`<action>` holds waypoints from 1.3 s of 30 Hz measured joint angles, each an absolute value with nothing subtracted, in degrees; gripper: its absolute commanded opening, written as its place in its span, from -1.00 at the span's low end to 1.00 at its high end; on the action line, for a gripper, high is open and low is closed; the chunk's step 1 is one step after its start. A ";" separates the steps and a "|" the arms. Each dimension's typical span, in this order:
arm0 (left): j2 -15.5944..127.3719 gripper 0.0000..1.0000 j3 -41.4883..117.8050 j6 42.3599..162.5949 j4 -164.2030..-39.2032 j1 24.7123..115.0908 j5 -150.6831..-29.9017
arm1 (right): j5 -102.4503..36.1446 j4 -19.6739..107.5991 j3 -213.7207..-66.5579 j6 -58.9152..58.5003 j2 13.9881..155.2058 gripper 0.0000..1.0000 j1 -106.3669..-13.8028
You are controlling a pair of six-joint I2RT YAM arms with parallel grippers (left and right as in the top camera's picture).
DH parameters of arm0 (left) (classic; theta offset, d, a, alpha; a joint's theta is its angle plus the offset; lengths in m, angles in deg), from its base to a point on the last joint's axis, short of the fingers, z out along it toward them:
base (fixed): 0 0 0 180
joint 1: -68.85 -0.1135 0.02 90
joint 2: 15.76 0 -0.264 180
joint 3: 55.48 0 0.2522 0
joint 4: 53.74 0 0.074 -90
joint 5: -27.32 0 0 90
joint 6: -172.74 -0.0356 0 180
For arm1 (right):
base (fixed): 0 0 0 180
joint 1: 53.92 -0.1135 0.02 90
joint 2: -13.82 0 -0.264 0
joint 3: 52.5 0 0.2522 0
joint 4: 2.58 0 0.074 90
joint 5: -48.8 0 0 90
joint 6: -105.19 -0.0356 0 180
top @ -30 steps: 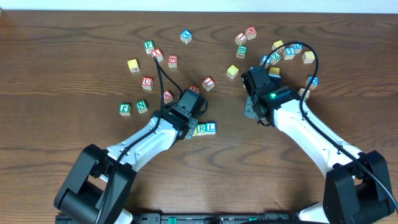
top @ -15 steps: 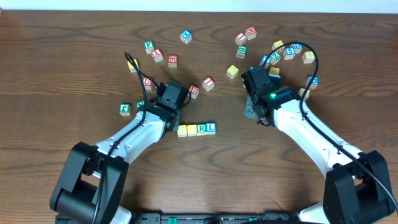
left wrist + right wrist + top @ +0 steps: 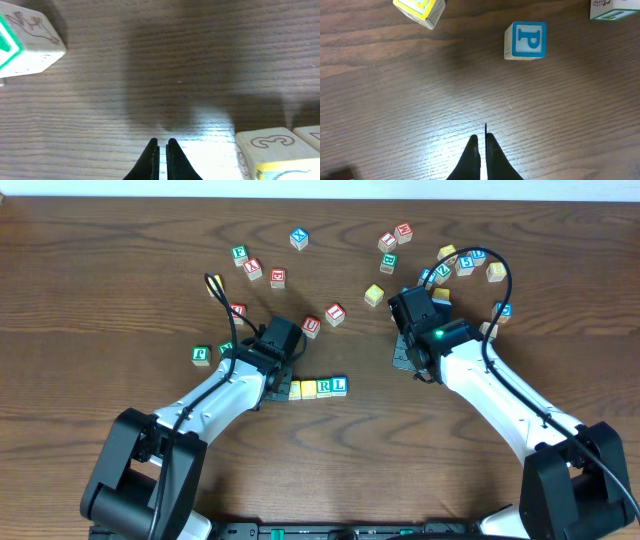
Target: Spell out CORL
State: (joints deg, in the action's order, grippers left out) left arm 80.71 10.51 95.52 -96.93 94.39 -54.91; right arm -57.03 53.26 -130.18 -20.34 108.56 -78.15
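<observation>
Four cubes stand in a row on the table: a yellow-faced cube [image 3: 294, 389], a second yellow-faced cube [image 3: 309, 388], the green R cube [image 3: 324, 387] and the blue L cube [image 3: 340, 385]. I cannot read the letters on the yellow faces. My left gripper [image 3: 272, 380] is shut and empty just left of the row, low over the table; it shows in the left wrist view [image 3: 162, 144] with the row's end cube [image 3: 265, 152] at lower right. My right gripper [image 3: 408, 345] is shut and empty over bare wood, as the right wrist view [image 3: 481, 137] shows.
Loose letter cubes are scattered across the back: red ones [image 3: 311, 326] behind the row, green ones [image 3: 202, 355] to the left, and a cluster [image 3: 465, 264] at back right. A blue P cube [image 3: 527, 40] lies ahead of my right gripper. A green-edged cube [image 3: 25, 45] lies left of my left gripper.
My left gripper has pulled back to the left off the row, uncovering the two yellow-faced cubes. The right arm has not moved.
</observation>
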 measured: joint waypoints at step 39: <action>80.71 -0.86 10.51 91.89 -95.55 94.41 -67.54 | -57.03 53.37 -130.18 -20.36 108.56 -0.98 -78.17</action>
